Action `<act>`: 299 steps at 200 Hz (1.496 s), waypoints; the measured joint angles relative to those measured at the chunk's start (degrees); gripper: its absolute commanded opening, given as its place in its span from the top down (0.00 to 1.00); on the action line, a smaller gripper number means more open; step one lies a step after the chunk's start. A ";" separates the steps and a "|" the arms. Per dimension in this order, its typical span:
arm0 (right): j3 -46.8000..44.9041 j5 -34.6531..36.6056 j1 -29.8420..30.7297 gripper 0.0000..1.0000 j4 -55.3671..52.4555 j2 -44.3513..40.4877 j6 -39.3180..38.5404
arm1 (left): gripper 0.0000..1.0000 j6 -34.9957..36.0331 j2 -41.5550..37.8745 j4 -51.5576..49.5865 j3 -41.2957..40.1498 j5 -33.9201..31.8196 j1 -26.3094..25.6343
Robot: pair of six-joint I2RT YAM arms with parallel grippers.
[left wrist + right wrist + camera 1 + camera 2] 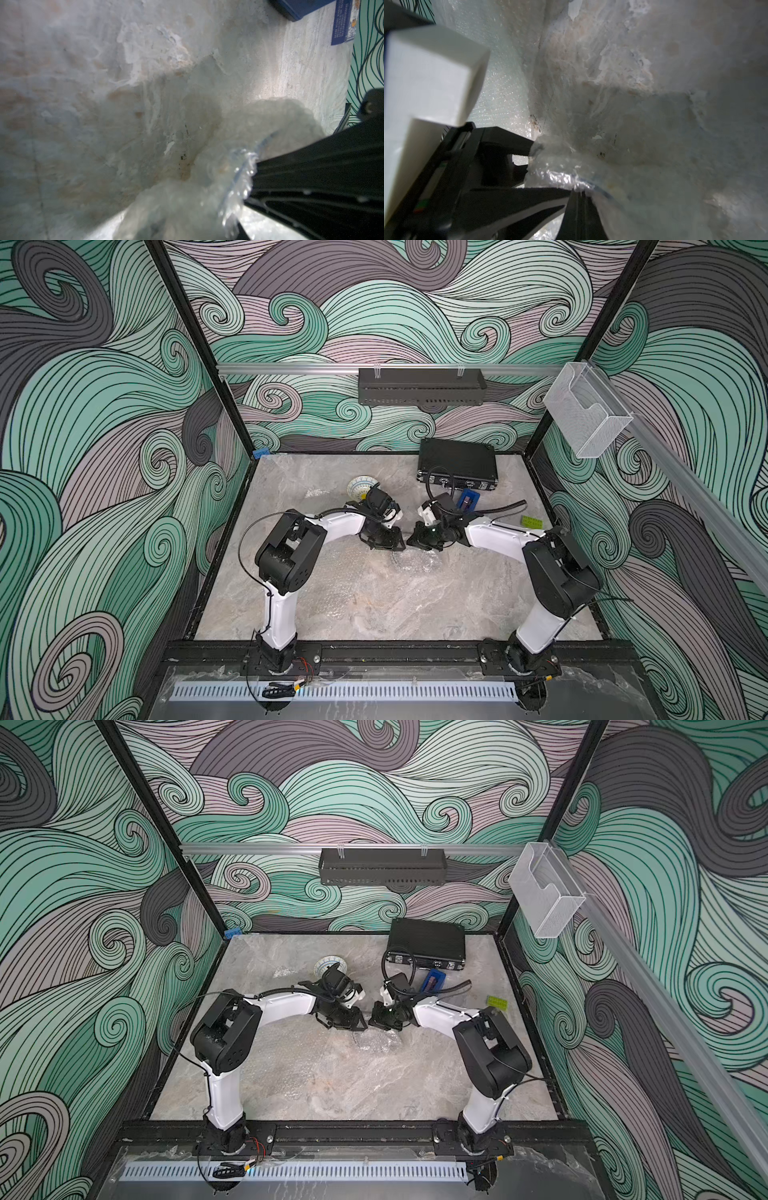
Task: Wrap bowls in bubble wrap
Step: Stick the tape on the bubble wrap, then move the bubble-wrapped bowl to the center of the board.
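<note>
Bubble wrap (415, 562) lies crumpled in the middle of the table (332, 605), with its bunched top edge raised between the two grippers, which meet tip to tip just above it. The left gripper (399, 542) is part-closed around a thick bunch of wrap, and the right gripper (579, 193) is pinched tight on a thin fold beside it. One bowl (360, 485) sits behind the left wrist, well back from both grippers.
</note>
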 measured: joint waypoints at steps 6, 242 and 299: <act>0.02 -0.04 0.07 0.96 0.02 -0.02 -0.37 | 0.64 0.00 0.00 0.00 0.00 0.00 0.00; -8.72 1.18 7.89 0.84 3.72 -8.28 -2.32 | 0.68 -0.15 -0.31 -0.42 -0.13 -0.37 -0.17; -10.78 7.58 2.82 0.84 -1.25 -29.51 -6.40 | 0.84 -4.70 -0.31 1.38 -0.59 -2.78 -0.28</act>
